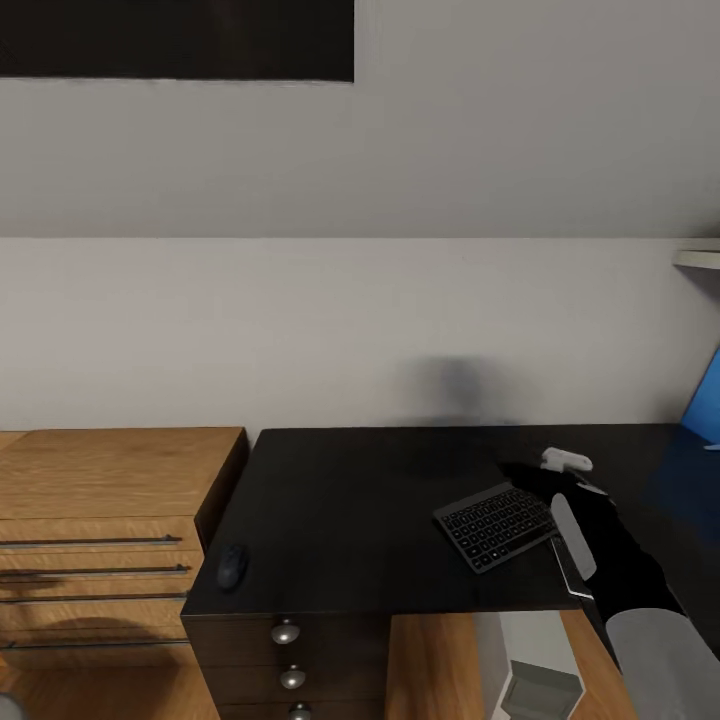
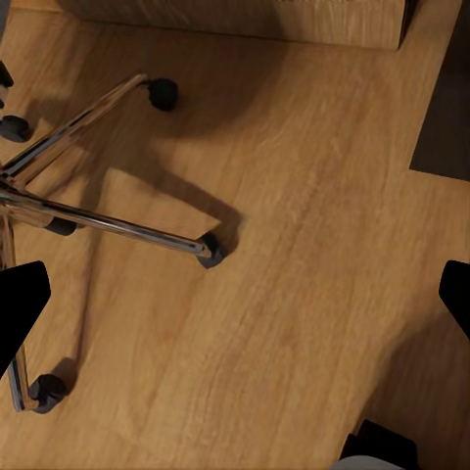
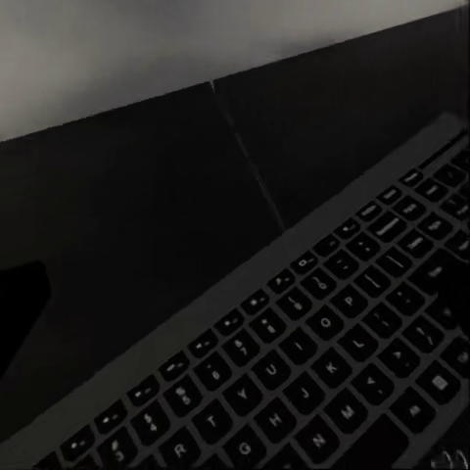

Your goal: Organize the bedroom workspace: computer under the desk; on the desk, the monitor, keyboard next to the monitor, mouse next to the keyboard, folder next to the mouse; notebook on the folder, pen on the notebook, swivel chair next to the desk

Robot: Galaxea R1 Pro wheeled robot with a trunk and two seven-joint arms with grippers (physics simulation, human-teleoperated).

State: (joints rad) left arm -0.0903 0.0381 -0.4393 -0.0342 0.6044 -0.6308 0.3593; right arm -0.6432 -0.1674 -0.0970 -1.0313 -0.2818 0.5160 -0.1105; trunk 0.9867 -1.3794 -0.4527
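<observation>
Head view adds mouse [image 1: 231, 566] far left of keyboard [image 1: 497, 524].

Glossy black desk [image 1: 350, 500] (faint sheen), wood-grain floor [image 2: 294, 294], chrome chair base [image 2: 88, 215].

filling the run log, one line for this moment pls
right gripper at keyboard | keyboard on desk | mouse at desk's left edge

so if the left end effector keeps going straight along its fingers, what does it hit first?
Most likely the bare wooden floor. The left end effector points down at it, fingers wide apart. The swivel chair's chrome base lies off to one side, probably outside that line, though depth is unclear.
</observation>
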